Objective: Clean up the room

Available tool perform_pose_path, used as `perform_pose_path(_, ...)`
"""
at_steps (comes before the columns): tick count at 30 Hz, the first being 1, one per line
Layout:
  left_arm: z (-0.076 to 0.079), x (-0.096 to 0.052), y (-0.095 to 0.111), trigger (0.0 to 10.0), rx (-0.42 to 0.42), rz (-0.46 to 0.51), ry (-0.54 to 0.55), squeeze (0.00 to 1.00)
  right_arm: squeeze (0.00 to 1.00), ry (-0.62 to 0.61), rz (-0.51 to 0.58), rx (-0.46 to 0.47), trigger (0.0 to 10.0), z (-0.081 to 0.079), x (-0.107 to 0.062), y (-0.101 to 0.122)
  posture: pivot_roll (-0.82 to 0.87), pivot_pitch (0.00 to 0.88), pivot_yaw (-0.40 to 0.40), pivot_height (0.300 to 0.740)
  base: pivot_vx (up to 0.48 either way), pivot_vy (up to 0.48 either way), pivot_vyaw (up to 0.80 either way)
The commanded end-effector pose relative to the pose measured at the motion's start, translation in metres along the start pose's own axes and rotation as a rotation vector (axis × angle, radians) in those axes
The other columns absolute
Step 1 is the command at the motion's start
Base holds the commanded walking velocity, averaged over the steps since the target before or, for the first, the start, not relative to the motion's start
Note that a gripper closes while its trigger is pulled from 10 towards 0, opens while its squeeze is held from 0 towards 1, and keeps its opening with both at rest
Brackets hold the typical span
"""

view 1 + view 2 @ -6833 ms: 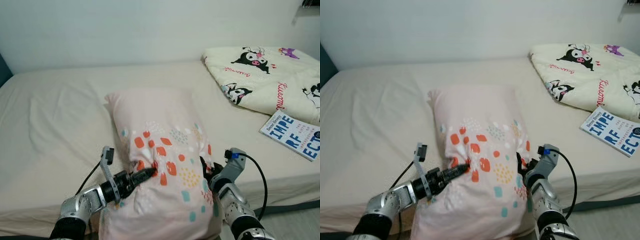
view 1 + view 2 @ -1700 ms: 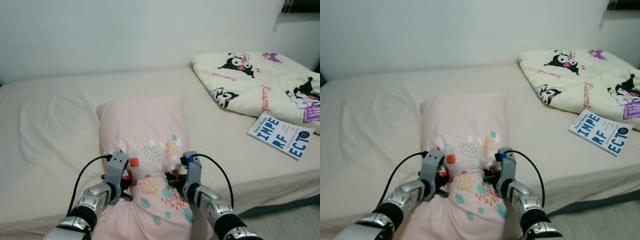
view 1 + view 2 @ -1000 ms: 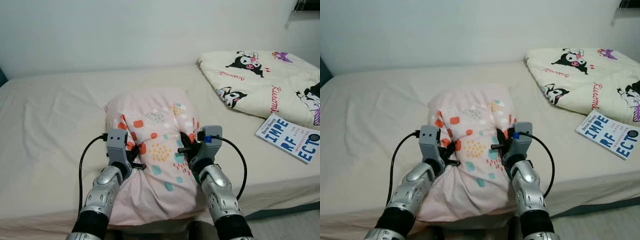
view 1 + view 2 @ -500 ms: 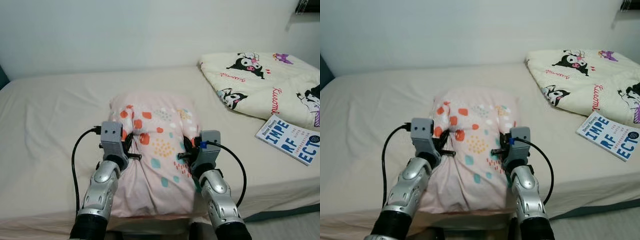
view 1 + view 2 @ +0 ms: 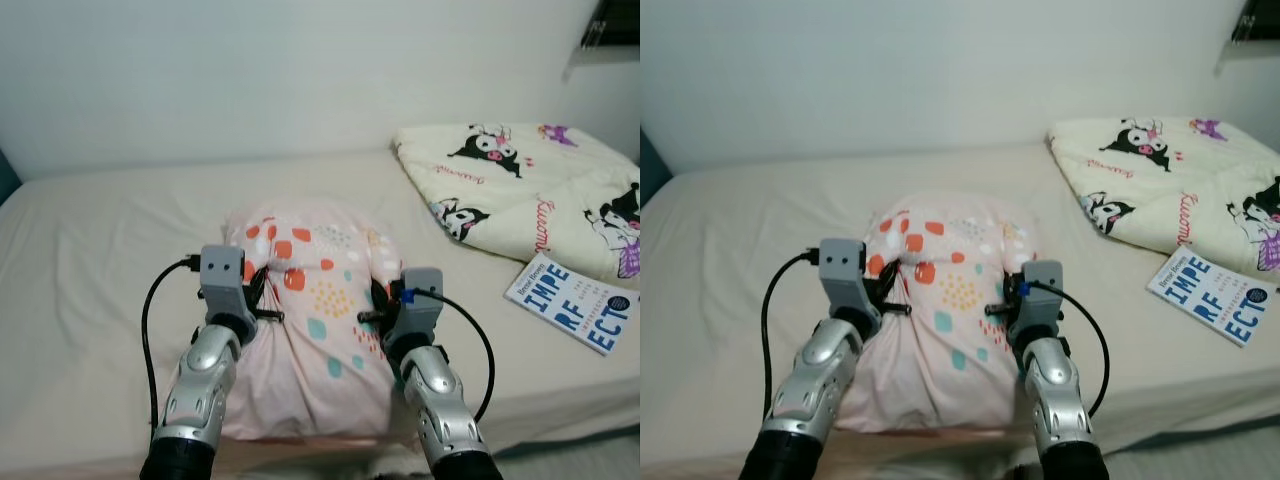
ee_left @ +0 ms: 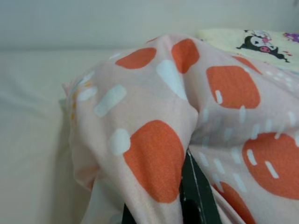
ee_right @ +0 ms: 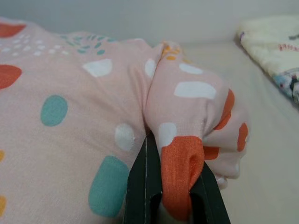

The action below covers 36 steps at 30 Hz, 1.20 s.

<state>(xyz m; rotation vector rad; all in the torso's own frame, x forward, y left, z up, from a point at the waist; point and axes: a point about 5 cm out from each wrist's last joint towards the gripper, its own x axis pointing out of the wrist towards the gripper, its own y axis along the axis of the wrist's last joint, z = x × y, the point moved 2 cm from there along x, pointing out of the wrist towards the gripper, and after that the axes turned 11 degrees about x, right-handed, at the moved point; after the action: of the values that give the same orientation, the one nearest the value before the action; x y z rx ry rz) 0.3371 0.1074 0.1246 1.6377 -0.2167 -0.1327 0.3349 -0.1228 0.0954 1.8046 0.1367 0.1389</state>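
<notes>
Pillow (image 5: pixel 308 300) is what's been moving here: a few seconds back it lay long and flat on the bed (image 5: pixel 90 260) with the grippers low at its near end, and now it's bunched up and lifted, its near edge hanging over the mattress edge. The left gripper (image 5: pixel 258 297) is pinched onto a fold of fabric on one side, and the right gripper (image 5: pixel 374 305) has its black fingers (image 7: pixel 145 186) clamped on a gathered corner on the other side, so both have a solid hold. Looks to me like the carry step, taking it to the head of the bed. The cartoon blanket (image 5: pixel 520 190) and book (image 5: pixel 572 302) sit untouched off to the right.
</notes>
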Motion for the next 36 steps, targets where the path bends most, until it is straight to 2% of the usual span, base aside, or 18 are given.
perform_pose_path(1,0.0094,0.0017,0.0177,10.0,0.029,0.086,-0.037,0.0,0.0,0.09,0.077,-0.033,10.0,-0.0221,0.0067,0.0171,0.06,0.0,-0.026,0.693,0.0,0.0,0.0)
perform_pose_path(10,0.0085,-0.0003,0.0186,10.0,0.073,0.094,-0.032,0.0,0.0,0.1,0.078,-0.055,10.0,-0.0216,0.0069,0.0185,0.06,0.0,-0.029,0.728,0.0,0.0,0.0)
perform_pose_path(14,0.0071,-0.0008,0.0189,10.0,0.068,0.095,-0.021,0.0,0.0,0.103,0.077,-0.059,10.0,-0.0213,0.0064,0.018,0.06,0.0,-0.029,0.74,0.0,0.0,0.0)
perform_pose_path(20,0.0057,-0.0002,0.0188,10.0,0.107,0.093,-0.013,0.0,0.0,0.1,0.063,-0.062,10.0,-0.0208,0.0074,0.0154,0.06,0.0,-0.028,0.74,0.0,0.0,0.0)
perform_pose_path(36,0.0066,-0.002,0.0147,10.0,0.089,0.075,-0.023,0.0,0.0,0.098,0.051,-0.054,10.0,-0.0205,0.0063,0.0121,0.05,0.0,-0.027,0.74,0.0,0.0,0.0)
